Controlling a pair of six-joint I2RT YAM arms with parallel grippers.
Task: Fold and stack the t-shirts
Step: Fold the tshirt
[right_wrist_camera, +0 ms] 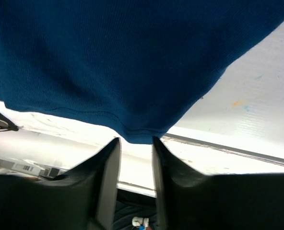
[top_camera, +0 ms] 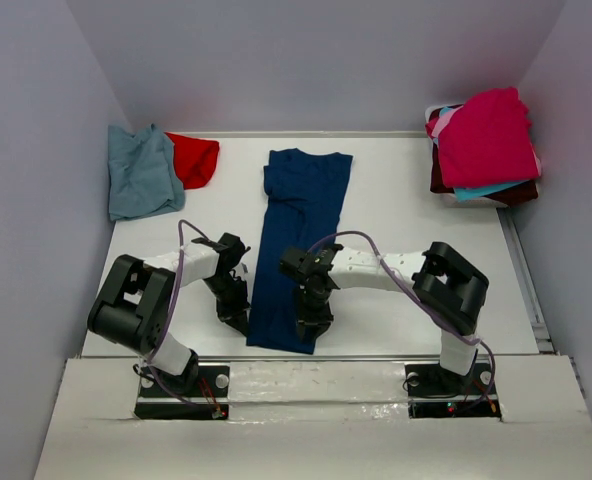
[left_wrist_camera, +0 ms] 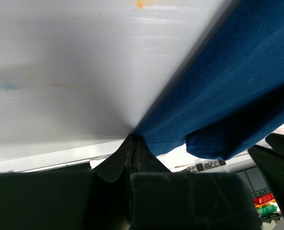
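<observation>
Left gripper (top_camera: 236,318): jaws pressed together with no gap between them. In the left wrist view the fingertips (left_wrist_camera: 125,155) meet in a point. The near hem corner of the navy shirt (top_camera: 301,230) runs right into that point, so it looks pinched there. Ahead of and to the right of these jaws the cloth rises off the table (top_camera: 396,250), with a shadow under it. A second fold of the hem (left_wrist_camera: 214,143) hangs further right.

Right gripper (top_camera: 309,328): jaws narrowly apart, with light showing between the two fingers (right_wrist_camera: 108,167). The navy hem (right_wrist_camera: 137,136) dips to the mouth of the gap, level with the tips. It does not look clamped. Beyond the tips the cloth fills the view. Bare table shows to the right of these jaws.

Navy shirt: from above it is folded lengthwise into a long strip. It runs from just ahead of both jaws straight away toward the far side of the table. The two grippers sit at its near end, left gripper at the left corner and right gripper at the right corner.

Other shirts: a blue-grey shirt (top_camera: 141,175) lies crumpled well ahead and to the left of the left jaws. A red shirt (top_camera: 194,158) touches its right side. Well ahead and to the right of the right jaws is a pile with a magenta shirt (top_camera: 486,135) on top. A turquoise shirt (top_camera: 481,190) and a maroon shirt (top_camera: 521,193) show at its lower edge.
</observation>
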